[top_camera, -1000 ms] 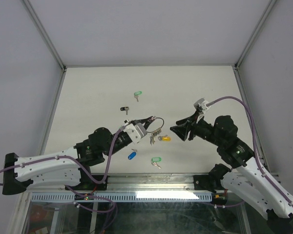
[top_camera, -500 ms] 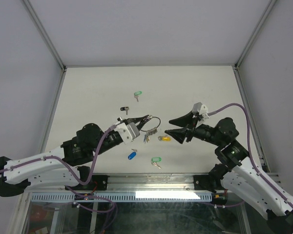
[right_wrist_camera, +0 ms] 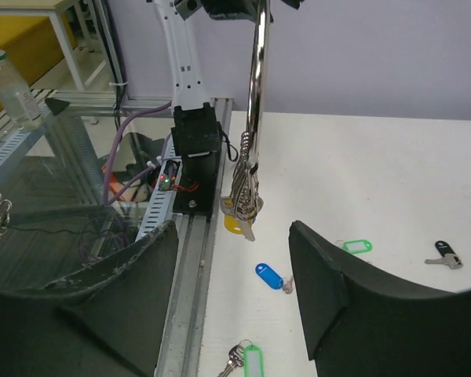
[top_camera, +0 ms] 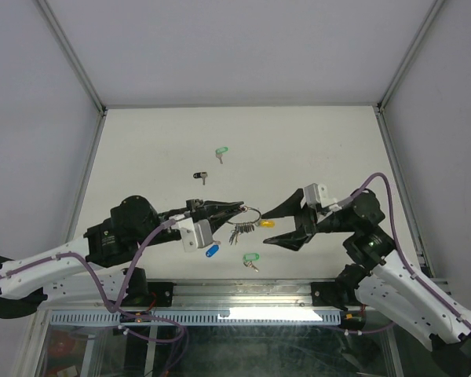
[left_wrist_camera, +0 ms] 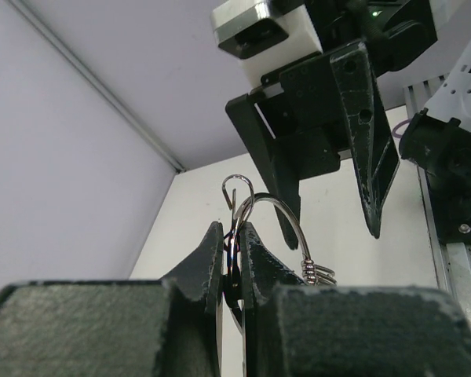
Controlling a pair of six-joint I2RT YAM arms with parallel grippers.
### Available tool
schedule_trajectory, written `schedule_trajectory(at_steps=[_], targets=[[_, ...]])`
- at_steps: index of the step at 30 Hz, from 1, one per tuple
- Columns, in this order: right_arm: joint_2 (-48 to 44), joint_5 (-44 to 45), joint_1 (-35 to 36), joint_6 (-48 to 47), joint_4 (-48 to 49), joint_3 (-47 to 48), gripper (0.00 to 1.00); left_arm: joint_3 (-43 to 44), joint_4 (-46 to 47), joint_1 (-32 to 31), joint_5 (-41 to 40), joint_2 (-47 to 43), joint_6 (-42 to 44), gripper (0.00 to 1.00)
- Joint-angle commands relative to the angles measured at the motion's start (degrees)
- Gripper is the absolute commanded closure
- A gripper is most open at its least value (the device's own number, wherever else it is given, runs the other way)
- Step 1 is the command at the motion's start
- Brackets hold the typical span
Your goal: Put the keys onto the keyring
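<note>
Above the near edge of the counter [top_camera: 314,141], my left hand [top_camera: 237,207] pinches the keyring [top_camera: 251,211], keys [top_camera: 238,230] dangling beneath; my right hand [top_camera: 267,230] faces it, spread wide.

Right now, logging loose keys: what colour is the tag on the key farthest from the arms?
The tag is green, clearest in the top view.

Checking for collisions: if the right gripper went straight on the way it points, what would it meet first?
Probably the keyring, held up by the left gripper straight ahead of its open jaws; depth is unclear.
</note>
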Motion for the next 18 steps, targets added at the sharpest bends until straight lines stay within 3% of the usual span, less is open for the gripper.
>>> schedule_trajectory(at_steps=[1,7,18], targets=[[3.1,-1.25,2.4,-0.46,2.73,3.18,0.39,3.17,1.05,-0.42,4.95,-0.45,1.2,1.0],[6.16,3.32,4.85,-2.11,0.99,4.67,0.42,3.87,0.99,-0.44,5.56,0.09,1.4,1.0],[7.0,1.9,7.15,-0.94,2.21,5.04,0.51,3.73,1.05,-0.44,5.48,0.45,1.55,1.0]])
